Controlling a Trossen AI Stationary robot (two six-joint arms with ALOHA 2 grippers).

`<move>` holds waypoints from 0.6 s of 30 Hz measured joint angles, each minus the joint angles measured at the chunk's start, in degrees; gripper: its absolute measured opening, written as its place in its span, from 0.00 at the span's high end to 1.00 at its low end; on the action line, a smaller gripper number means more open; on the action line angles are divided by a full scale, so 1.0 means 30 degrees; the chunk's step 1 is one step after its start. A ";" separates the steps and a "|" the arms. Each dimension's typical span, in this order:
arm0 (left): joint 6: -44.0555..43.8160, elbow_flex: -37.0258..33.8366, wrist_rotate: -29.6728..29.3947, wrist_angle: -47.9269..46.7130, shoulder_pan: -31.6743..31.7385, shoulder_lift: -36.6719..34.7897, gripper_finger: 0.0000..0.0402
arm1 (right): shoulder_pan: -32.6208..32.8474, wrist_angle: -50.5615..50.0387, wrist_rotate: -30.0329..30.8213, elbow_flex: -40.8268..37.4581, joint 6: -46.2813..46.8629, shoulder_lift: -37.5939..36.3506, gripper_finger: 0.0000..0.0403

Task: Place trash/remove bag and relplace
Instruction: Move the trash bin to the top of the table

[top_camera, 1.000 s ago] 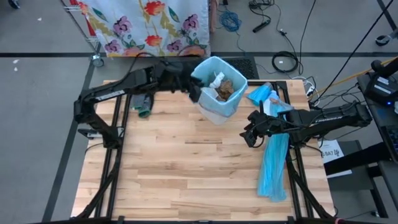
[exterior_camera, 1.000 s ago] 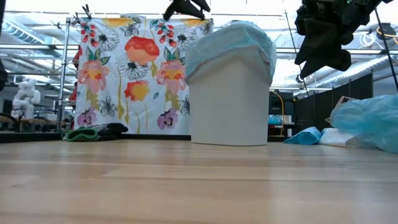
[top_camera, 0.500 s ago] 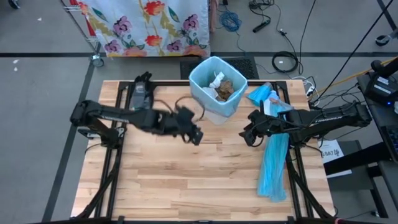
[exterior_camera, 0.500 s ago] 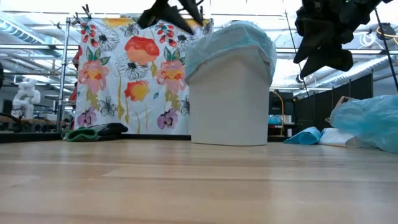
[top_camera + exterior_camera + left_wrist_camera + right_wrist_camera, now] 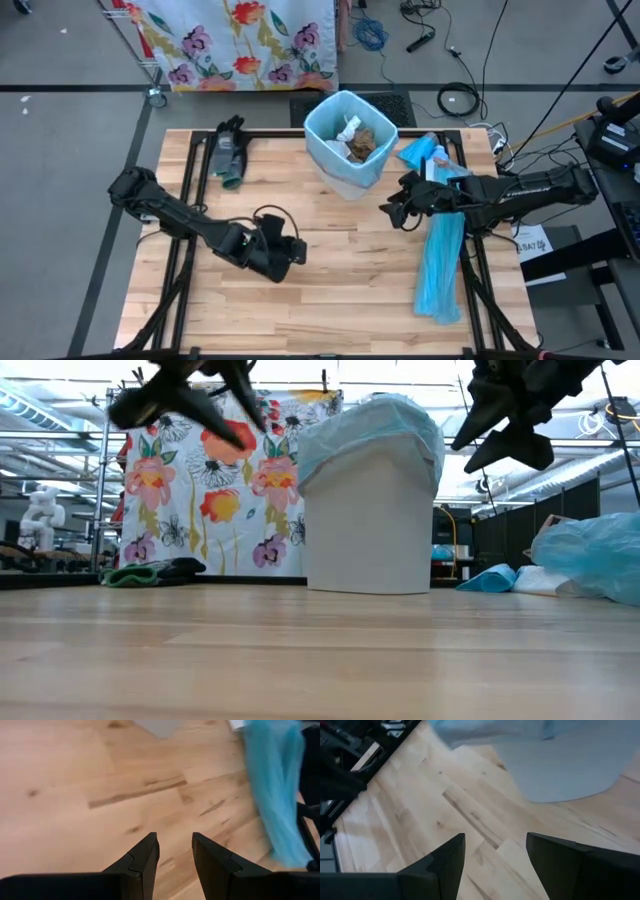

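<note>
The white bin (image 5: pixel 348 165) stands at the table's far middle. A light-blue bag (image 5: pixel 370 425) lines it and is folded over its rim. The trash (image 5: pixel 358 141), brown paper and white tissue wads, lies inside. My left gripper (image 5: pixel 292 256) hangs over bare wood in the table's middle, near-left of the bin. It is open (image 5: pixel 175 847) with nothing between its fingers. My right gripper (image 5: pixel 388 212) hovers just right of the bin's base. It is part open and holds nothing.
A long light-blue plastic strip (image 5: pixel 440 265) lies along the table's right edge, with more blue plastic (image 5: pixel 420 150) at the far right. Dark-and-green gloves (image 5: pixel 228 152) lie at the far left. Bare wood (image 5: pixel 330 300) spreads across the near half. A flowered cloth (image 5: pixel 200 480) hangs behind the table.
My left gripper has left the bin's left rim. It swung toward the table's near edge, came down and rolled about its own line, and now hangs over the table's middle. Its fingers have nothing between them. The bin and its bag have not moved.
</note>
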 joint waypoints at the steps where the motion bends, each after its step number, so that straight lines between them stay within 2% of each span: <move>1: -0.0389 -0.0311 -0.0065 0.0012 -0.0086 0.0000 0.69 | -0.0168 0.0007 0.0006 0.0000 0.0000 0.0003 0.50; 6: -0.0438 -0.1662 0.0369 0.0022 0.0406 -0.0249 0.69 | -0.1250 -0.0102 0.0004 0.0000 0.0758 0.0000 0.50; 11: 0.1357 -0.3839 0.1230 0.0519 0.1541 -0.2151 0.69 | -0.2159 -0.0288 -0.0018 0.0000 0.2305 0.0003 0.50; 14: 0.3693 -0.5587 0.1517 0.1491 0.2610 -0.4145 0.69 | -0.2481 -0.0399 -0.0050 0.0000 0.2922 0.0000 0.50; 18: 0.7968 -0.7714 0.3090 0.3093 0.4746 -0.6954 0.69 | -0.2777 -0.0793 -0.0062 -0.0007 0.2789 0.0007 0.50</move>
